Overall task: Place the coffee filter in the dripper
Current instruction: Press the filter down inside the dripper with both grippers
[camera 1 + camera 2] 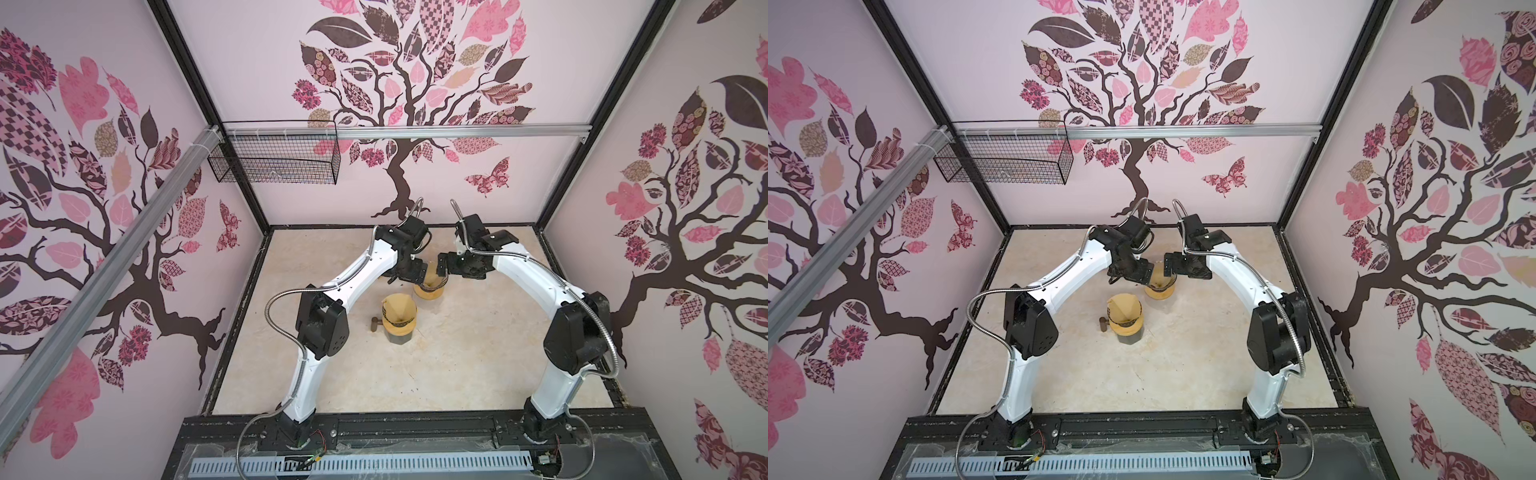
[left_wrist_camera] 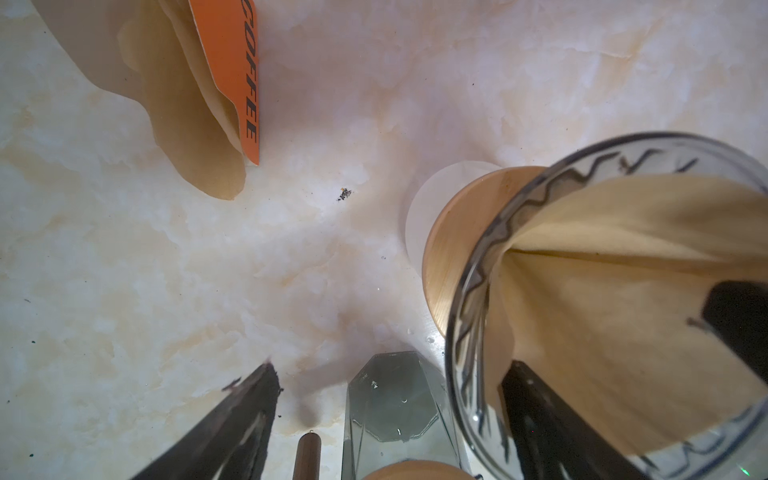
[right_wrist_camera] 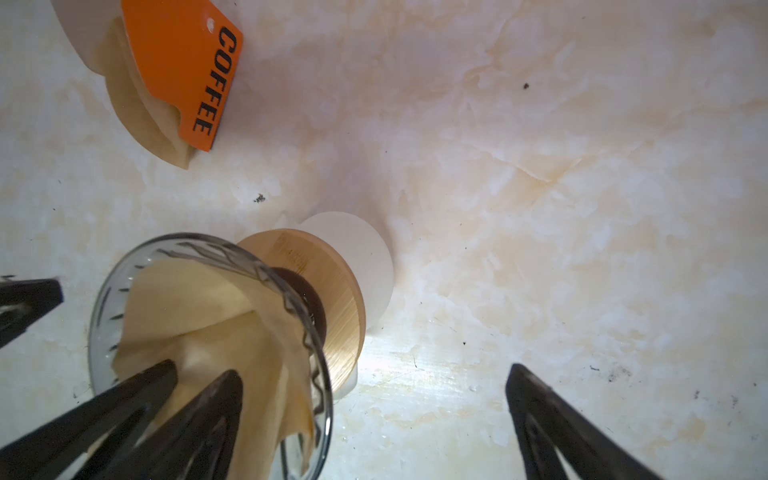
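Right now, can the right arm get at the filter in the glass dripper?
Probably yes: the right claw stands open astride the dripper rim, one finger inside the filter. A finger of the left claw crowds the same cone.

We record both arms arched up from their bases and folded inward, left arm [image 1: 365,268] and right arm [image 1: 523,266], with the wrists almost facing each other at the far centre. The left gripper [image 2: 392,368] points downward, jaws spread wide. The right gripper [image 3: 376,370] tilts down toward the left arm, jaws at full spread. In the right wrist view, a left finger [image 3: 137,399] sits just beside a right finger [image 3: 216,415].
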Robot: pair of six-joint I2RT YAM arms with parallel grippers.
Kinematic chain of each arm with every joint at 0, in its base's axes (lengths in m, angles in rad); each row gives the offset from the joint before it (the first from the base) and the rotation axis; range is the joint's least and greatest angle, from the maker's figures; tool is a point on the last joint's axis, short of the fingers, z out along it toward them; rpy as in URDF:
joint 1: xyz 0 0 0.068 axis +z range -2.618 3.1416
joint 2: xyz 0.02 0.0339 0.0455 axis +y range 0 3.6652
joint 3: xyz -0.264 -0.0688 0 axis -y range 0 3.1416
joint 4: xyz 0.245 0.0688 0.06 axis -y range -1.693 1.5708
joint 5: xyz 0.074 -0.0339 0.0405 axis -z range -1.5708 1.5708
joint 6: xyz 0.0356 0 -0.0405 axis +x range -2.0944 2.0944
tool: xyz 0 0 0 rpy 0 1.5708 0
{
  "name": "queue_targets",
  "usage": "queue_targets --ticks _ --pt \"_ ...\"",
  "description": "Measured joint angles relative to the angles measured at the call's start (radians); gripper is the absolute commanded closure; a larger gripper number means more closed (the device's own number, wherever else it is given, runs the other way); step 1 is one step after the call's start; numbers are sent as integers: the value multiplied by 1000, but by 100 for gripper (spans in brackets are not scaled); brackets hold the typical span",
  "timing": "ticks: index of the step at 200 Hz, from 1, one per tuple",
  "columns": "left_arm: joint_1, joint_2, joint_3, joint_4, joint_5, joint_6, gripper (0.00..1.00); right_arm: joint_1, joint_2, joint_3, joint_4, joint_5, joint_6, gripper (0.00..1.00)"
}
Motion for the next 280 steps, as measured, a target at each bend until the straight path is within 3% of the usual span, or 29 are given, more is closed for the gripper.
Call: queue_targets --ticks 104,280 --pt "0 0 -10 8 0 0 13 0 1 4 -19 64 -7 0" --pt "7 0 -10 14 17 -9 13 1 1 -68 4 67 -6 0"
